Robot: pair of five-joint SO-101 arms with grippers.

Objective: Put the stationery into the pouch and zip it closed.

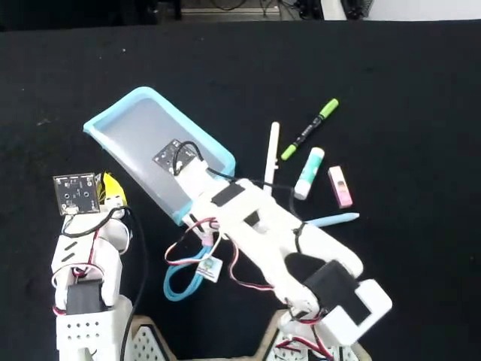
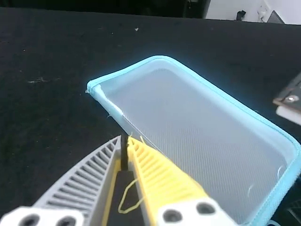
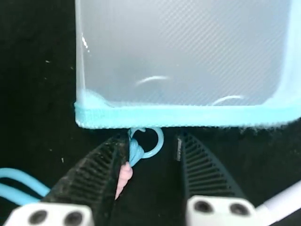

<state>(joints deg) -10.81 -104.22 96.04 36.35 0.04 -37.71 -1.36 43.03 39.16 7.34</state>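
Your right gripper (image 3: 149, 141) is spread at the short end of the pouch (image 1: 146, 139), with the zipper ring (image 3: 162, 140) between its fingers. Your left gripper (image 2: 124, 139) is pressed together, tips raised near the pouch's long edge; no fabric's caught. White pen (image 1: 271, 154), marker (image 1: 310, 129), glue stick (image 1: 309, 173), eraser (image 1: 340, 186) and blue pen (image 1: 334, 219) lie on the table (image 1: 391, 90) beside the pouch, outside it.

The left tool (image 2: 125, 141), on the upright white left arm (image 1: 86, 263), has its jaws pressed together. The right tool (image 3: 149, 147), on the outstretched right arm (image 1: 278, 241), gapes apart.
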